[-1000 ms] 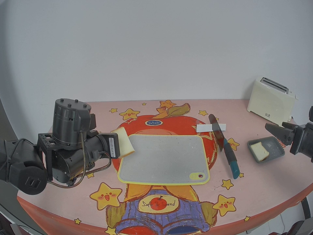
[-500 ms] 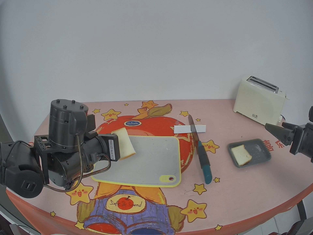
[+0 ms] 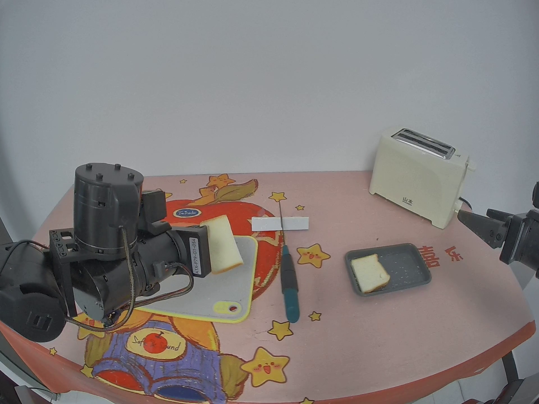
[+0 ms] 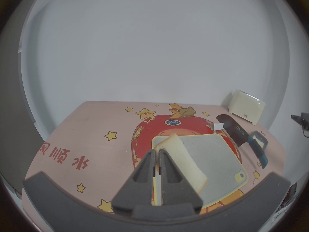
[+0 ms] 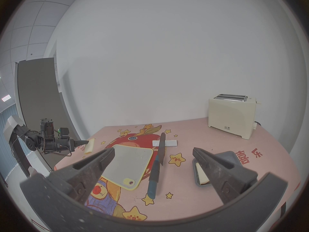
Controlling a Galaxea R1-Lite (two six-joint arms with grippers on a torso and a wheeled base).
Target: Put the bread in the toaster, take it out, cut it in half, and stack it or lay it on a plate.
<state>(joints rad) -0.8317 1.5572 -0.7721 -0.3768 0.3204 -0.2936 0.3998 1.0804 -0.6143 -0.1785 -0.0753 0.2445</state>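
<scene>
**Slice carried over the board; view swung toward the toaster**

Since a second ago the whole head view has swung toward the toaster side, so the shift of the bench things across the picture is camera movement, not theirs. Against the cutting board (image 3: 224,293), though, the bread slice (image 3: 223,245) has travelled from the board's far left corner to above its right half.

- Bread slice: held in the air, broad face upright, pinched by one edge. Left end effector (image 4: 157,152) is clenched on it, arm reaching out level over the board.
- Judgement: the edge-on, upright hold suits dropping the slice into a slot. Toasting and cutting are already done.
- Toaster (image 3: 418,175): stands at the far right of the bench (image 3: 365,332), slots up, well apart from the slice.
- Grey tray (image 3: 407,265): sits between board and toaster. The other half (image 3: 369,273) lies flat in its left end.
- Knife (image 3: 289,287): lies just right of the board, handle toward the robot, blade tip across a white strip (image 3: 279,223). Likely parked there after the cut.
- Right end effector (image 5: 153,150): released, jaws spread wide, hanging off the bench's right edge near the toaster, holding nothing.
</scene>
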